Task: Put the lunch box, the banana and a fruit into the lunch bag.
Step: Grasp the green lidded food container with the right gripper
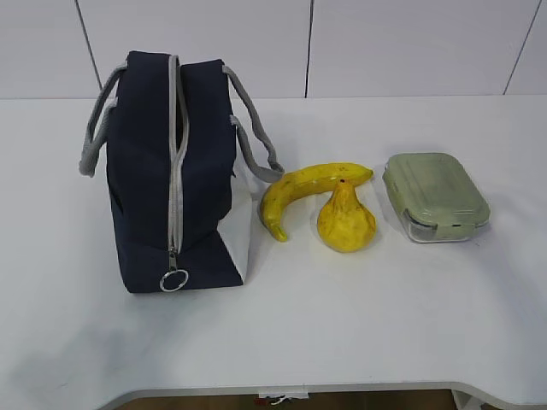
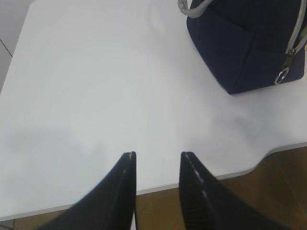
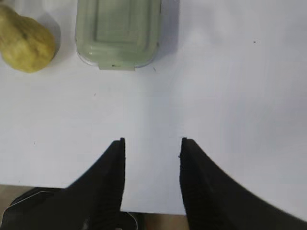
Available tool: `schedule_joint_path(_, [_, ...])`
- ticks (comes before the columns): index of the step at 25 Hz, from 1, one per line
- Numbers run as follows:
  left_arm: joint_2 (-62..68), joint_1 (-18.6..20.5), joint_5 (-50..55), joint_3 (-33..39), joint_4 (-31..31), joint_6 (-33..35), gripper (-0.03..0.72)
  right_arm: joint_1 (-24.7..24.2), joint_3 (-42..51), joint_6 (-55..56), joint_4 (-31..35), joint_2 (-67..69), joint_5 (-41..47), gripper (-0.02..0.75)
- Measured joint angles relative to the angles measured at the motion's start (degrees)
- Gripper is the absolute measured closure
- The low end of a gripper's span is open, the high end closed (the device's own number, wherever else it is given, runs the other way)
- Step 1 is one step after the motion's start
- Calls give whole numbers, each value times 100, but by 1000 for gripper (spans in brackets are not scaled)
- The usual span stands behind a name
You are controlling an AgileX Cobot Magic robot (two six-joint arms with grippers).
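The lunch bag point(image 1: 175, 179) stands at the table's point(image 1: 342, 325) left, zipper point(image 1: 177, 162) facing up. Beside it lies the banana point(image 1: 303, 192), touching the fruit point(image 1: 345, 224); the lunch box point(image 1: 435, 196) sits near, at right. The left gripper point(image 2: 157, 154) has its fingers spread, empty, bag well ahead to the right. The right gripper point(image 3: 152, 140) is likewise spread, lunch box ahead, apart.
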Motion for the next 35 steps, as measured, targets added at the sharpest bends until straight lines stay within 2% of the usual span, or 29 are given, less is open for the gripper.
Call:
schedule_joint_path(5, [0, 0, 0, 0, 0, 0, 450, -459, -551, -54, 115, 607, -43, 449])
schedule_joint_path(7, [0, 0, 0, 0, 0, 0, 449, -752, -725, -273, 412, 819, -42, 463])
schedule_joint_path(14, [0, 0, 0, 0, 0, 0, 449, -1739, -1052, -1856, 2557, 1704, 305, 480])
schedule_joint_path(20, [0, 0, 0, 0, 0, 0, 449, -2623, -1299, -2890, 3980, 2737, 901, 480])
schedule_joint_path(24, [0, 0, 0, 0, 0, 0, 449, -3046, -1553, -3469, 4954, 3395, 920, 480])
schedule_joint_path(27, [0, 0, 0, 0, 0, 0, 449, -3072, -1605, -3613, 5151, 3664, 920, 480])
schedule_joint_path(35, [0, 0, 0, 0, 0, 0, 449, -3083, -1618, -3653, 5062, 3725, 920, 480])
